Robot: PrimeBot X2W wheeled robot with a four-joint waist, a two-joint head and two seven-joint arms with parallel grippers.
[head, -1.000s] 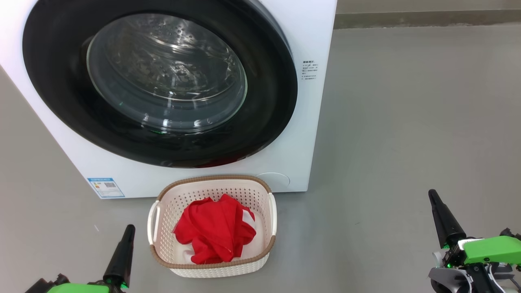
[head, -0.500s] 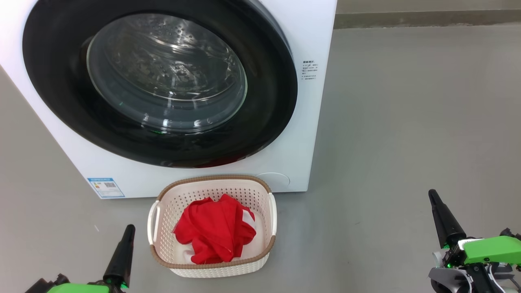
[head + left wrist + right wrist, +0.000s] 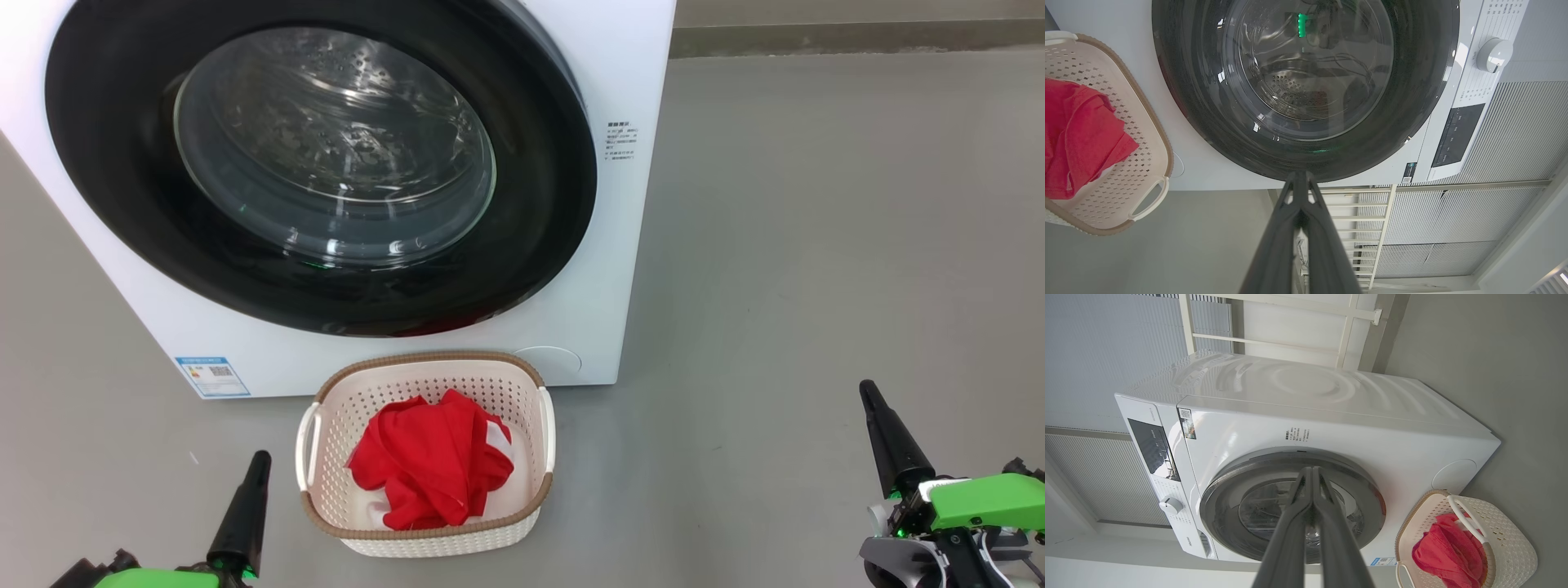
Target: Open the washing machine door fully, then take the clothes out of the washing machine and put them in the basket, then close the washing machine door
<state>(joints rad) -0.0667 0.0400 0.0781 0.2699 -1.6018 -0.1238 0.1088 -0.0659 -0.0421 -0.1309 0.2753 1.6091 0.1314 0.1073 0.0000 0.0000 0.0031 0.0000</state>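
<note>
While left claw (image 3: 260, 459) hangs closed, right claw (image 3: 867, 389) matches.

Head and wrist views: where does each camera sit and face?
Head view: on the head, looking down at the washing machine door and basket; left gripper lower left, right gripper lower right.
Left wrist view: on that wrist, rolled sideways, squarely facing the door; own shut gripper at bottom.
Right wrist view: on that wrist, rolled sideways, facing the washing machine obliquely; own shut gripper at bottom.
Shared: door, and clothes in the basket, in all.
</note>
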